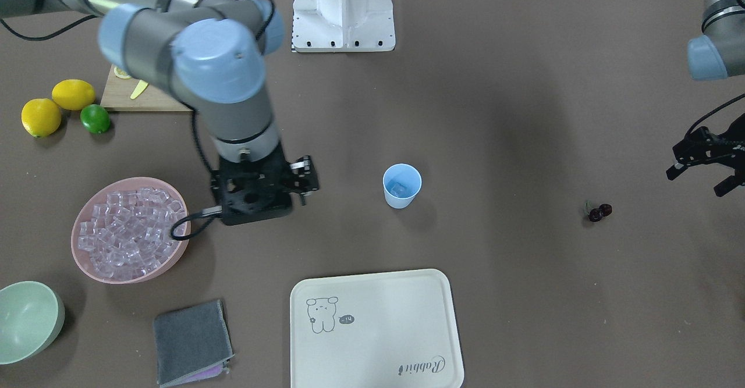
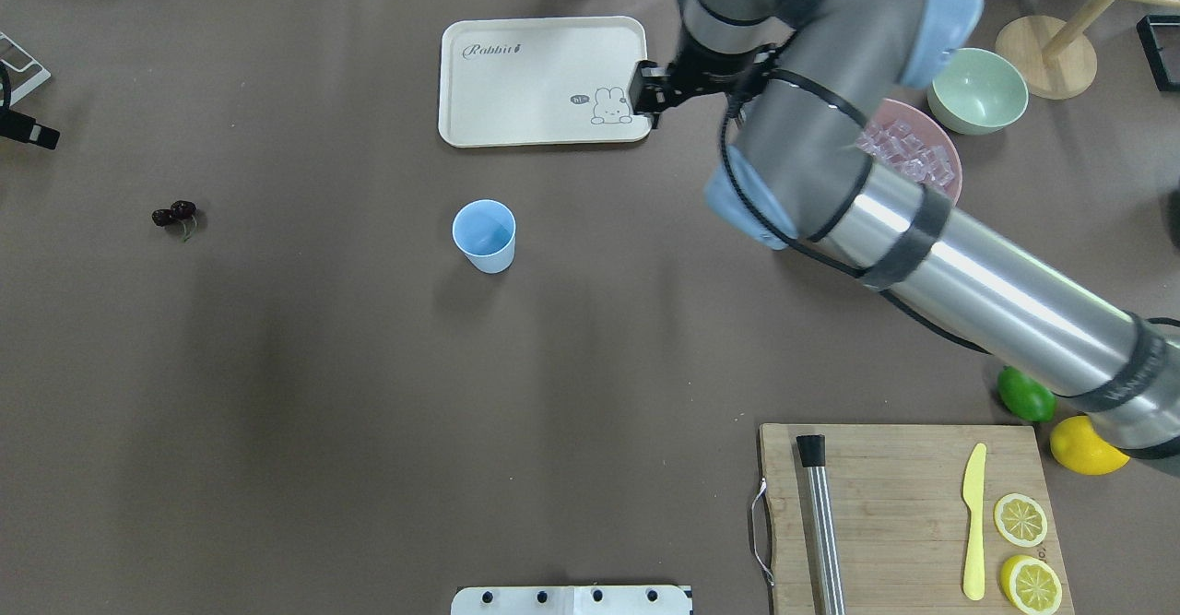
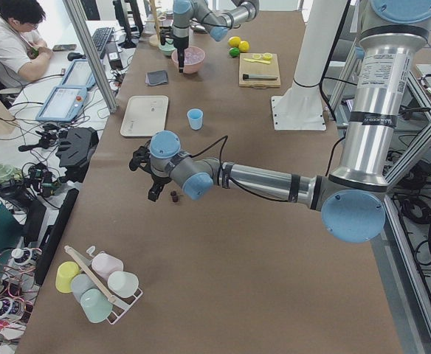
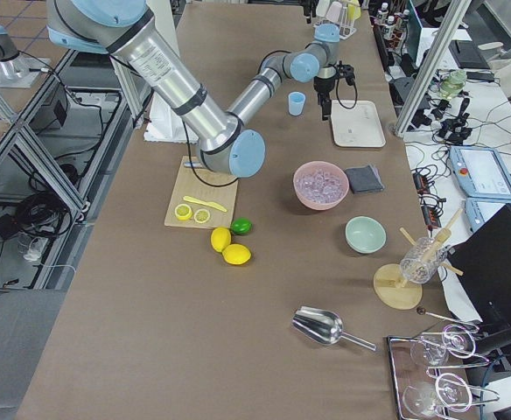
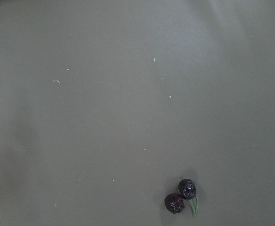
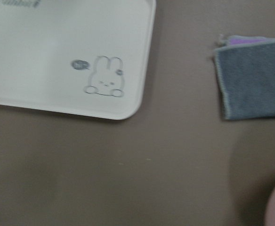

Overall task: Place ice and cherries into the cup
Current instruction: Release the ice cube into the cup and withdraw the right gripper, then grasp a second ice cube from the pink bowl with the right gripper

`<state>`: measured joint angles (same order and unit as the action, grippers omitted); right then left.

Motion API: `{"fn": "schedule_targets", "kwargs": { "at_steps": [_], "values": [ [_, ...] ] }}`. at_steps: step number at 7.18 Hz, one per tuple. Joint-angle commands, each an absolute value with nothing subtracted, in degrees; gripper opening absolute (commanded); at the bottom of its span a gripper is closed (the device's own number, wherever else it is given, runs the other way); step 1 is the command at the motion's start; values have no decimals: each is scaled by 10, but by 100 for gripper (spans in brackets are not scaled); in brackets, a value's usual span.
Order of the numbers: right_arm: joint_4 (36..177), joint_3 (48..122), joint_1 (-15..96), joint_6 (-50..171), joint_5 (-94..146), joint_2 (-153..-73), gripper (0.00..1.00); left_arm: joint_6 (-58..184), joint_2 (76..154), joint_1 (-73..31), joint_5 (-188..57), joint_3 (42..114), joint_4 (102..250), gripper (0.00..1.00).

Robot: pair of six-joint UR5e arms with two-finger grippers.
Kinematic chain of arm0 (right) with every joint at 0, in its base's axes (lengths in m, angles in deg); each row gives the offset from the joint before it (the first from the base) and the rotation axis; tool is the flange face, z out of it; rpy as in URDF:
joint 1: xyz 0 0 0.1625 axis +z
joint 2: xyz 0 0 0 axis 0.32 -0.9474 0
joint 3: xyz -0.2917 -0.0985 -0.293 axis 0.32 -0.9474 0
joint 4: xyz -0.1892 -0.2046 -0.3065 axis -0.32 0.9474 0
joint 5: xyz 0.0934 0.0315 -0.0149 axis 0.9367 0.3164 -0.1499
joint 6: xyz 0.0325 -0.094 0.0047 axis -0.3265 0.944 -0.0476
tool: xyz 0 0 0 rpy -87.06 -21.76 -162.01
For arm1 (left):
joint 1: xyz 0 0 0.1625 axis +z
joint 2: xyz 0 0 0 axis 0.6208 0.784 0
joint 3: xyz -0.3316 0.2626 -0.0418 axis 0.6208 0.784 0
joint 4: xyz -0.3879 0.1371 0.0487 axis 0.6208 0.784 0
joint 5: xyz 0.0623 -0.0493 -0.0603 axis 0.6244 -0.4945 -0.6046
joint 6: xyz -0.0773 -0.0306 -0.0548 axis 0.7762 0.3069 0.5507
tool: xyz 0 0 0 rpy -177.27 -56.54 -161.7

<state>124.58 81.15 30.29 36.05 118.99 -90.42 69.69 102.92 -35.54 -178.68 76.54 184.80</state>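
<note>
a: where's the cup point(image 1: 401, 185)?
b: upright on the tabletop point(image 1: 500, 114), near the middle, between the cream tray point(image 1: 378, 330) and the robot's base. 1 clear ice cube point(image 1: 398, 189) lies in its bottom.
a: and the rest of the ice point(image 1: 128, 228)?
b: heaped in the pink bowl point(image 1: 74, 242) on the robot's right side, well apart from the cup.
a: the cherries point(image 1: 599, 212)?
b: 2 dark ones joined by green stems, lying on the bare tabletop on the robot's left side, also well apart from the cup.
a: what's the left tool point(image 1: 698, 181) doing?
b: it hangs above the tabletop near the cherries without touching them. its fingers are spread apart with nothing between them. its wrist camera catches the cherries low at the right of its frame.
a: the right tool point(image 1: 256, 193)?
b: it points straight down over the tabletop between the pink bowl and the cup, just beside the bowl's rim. from above, its own body hides the fingers, so i can't tell whether they're apart or together. its wrist view is blurred but shows the tray's corner with the rabbit drawing, a grey cloth point(image 1: 192, 341) and a sliver of the pink bowl.
a: anything else on that side?
b: a pale green bowl point(image 1: 26, 318), and 2 lemons point(image 1: 73, 94) and a lime point(image 1: 95, 118) beside a wooden board point(image 2: 885, 504).
</note>
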Motion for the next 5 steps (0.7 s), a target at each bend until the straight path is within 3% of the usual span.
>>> {"fn": "schedule_targets", "kwargs": {
  "at_steps": [1, 5],
  "values": [
    [1225, 855, 345, 504, 1196, -1032, 98, 720, 1009, -355, -1787, 766, 1894, 98],
    [1175, 830, 364, 596, 1197, -1072, 97, 746, 1008, -350, -1787, 765, 1916, 98]
  ]
}}
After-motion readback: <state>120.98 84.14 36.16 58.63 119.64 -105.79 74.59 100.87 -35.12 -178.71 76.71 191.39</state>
